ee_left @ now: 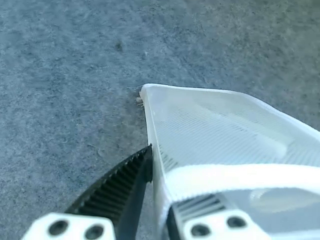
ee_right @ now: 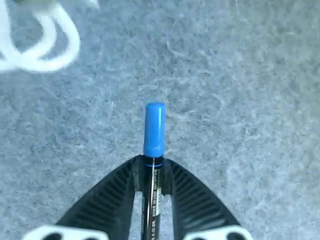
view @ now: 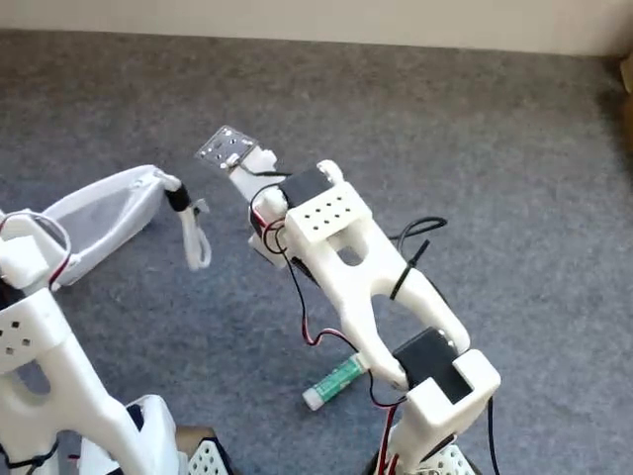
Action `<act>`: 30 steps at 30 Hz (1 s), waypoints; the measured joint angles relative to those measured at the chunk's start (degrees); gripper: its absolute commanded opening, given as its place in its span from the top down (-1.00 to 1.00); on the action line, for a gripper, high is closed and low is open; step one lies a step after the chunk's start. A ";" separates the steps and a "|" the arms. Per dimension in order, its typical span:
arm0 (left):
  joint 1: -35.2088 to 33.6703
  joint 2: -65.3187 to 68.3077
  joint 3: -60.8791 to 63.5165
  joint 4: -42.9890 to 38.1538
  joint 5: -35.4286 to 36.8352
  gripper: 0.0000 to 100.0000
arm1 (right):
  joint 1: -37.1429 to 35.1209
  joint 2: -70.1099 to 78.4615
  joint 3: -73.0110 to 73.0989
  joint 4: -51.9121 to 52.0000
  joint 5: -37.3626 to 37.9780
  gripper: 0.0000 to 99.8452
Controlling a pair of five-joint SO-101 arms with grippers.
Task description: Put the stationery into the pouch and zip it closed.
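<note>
Grey carpet covers the table. The white mesh pouch is at the left, its edge pinched between the jaws of the left gripper. Its strap trails toward the right arm. A green-and-white glue stick lies beneath that arm. The right gripper clamps a blue-capped pen.

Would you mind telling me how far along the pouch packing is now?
Done: nothing that I can confirm; the contents of the pouch are unclear. In hand: the left pincer grips the pouch's edge, and the right pincer holds a blue-capped pen. Left: the pen must go in, then the green stick lying on the carpet, then zipping it closed.
</note>
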 measured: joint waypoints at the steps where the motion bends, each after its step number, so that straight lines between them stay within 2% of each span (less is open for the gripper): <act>1: 0.88 0.00 0.00 0.18 0.00 0.99 | 0.00 0.00 0.00 0.00 0.00 0.98; 5: 2.46 0.00 0.00 0.18 0.00 0.99 | 0.00 -1.93 0.00 0.09 0.00 0.98; 13: 2.81 0.00 0.00 0.18 0.00 0.99 | 0.00 -16.44 0.00 2.20 0.00 0.98; 16: 2.90 0.00 0.00 0.18 0.00 0.99 | -0.09 -22.07 0.00 2.20 -3.08 0.98; 23: 2.90 0.00 0.70 0.18 0.00 0.99 | -7.30 -30.51 0.09 2.02 -9.85 0.98; 30: 2.90 -0.18 1.23 0.18 0.00 0.99 | -13.01 -34.73 0.09 -6.77 -15.82 0.98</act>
